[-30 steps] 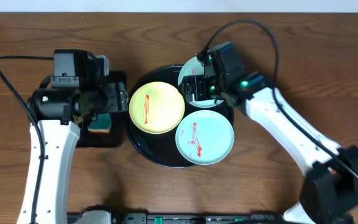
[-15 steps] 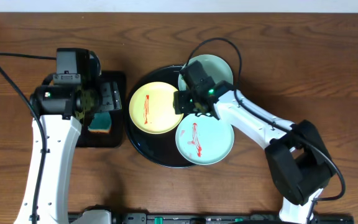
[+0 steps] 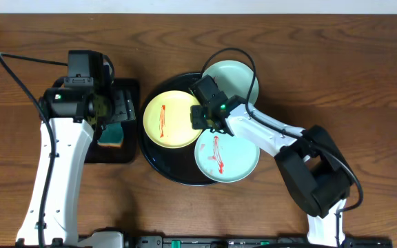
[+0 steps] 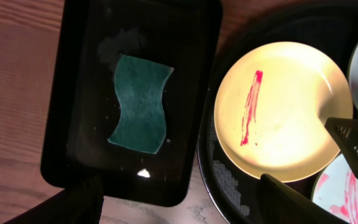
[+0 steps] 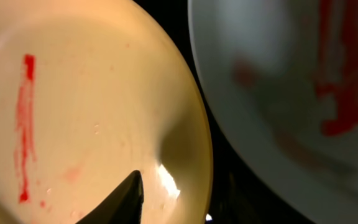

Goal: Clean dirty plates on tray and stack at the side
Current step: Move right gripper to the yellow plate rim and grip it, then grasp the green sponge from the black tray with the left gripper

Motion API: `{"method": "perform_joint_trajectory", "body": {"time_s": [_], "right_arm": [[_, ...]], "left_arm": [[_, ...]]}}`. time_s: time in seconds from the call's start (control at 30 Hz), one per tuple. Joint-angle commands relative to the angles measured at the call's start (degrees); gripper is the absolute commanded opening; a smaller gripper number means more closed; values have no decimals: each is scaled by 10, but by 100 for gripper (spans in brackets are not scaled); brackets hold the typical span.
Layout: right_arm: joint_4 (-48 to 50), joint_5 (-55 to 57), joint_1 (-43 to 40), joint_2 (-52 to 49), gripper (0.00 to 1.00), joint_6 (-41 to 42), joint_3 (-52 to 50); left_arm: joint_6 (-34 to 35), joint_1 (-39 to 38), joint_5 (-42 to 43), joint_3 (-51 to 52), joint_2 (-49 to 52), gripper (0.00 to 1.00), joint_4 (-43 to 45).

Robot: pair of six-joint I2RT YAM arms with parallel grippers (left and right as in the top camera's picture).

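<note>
Right now, the near blue plate (image 3: 227, 153) is lying at the front of the tray (image 3: 174, 169), and red streaks are running across it. Just behind it and to the left, the yellow plate (image 3: 171, 118) is sitting flat in the tray too. It is showing a thin red streak a little left of its middle. These two plates are lying edge by edge.

The right tool (image 3: 198, 117) is reaching down at the yellow plate's right edge. One dark finger (image 5: 128, 194) is pointing over the inside of that plate, close to the rim. The other finger is hiding from view, so I cannot tell if the tool is pinching the plate or is spread.

Off to the left, the small tray (image 4: 73, 74) is sitting on the counter (image 3: 364, 83), just beside the tray. The sponge (image 4: 140, 102) is lying flat in it. The left tool (image 4: 180, 186) is hanging above the small tray with its fingers spread wide, and it is holding nothing.

Farthest back, the far blue plate (image 3: 234, 74) is resting at the tray's back right edge, and part of it is sticking out past the rim.
</note>
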State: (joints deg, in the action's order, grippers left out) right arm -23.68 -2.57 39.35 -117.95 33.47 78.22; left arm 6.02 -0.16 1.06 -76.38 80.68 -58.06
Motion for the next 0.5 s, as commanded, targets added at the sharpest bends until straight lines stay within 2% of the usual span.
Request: {"method": "perform_joint_trajectory", "body": {"time_s": [0.0,0.1,0.2,0.27,0.47], "right_arm": [[10,15,5,-19,35,4,7],[20,15,5,-29,29,4,7],[25,15,5,-38,16,4,7],[25,15,5,-40,2,7,7],[23,15,5,-40,1,8,7]], "left_arm": [[5,1,-12,-11,9,79,1],[5,1,-18,-11,10,79,1],[4,1,-31,-11,10,79,1],[3,1,-52,-8,10,79,1],[2,29,-78,-7,34,79,-8]]}}
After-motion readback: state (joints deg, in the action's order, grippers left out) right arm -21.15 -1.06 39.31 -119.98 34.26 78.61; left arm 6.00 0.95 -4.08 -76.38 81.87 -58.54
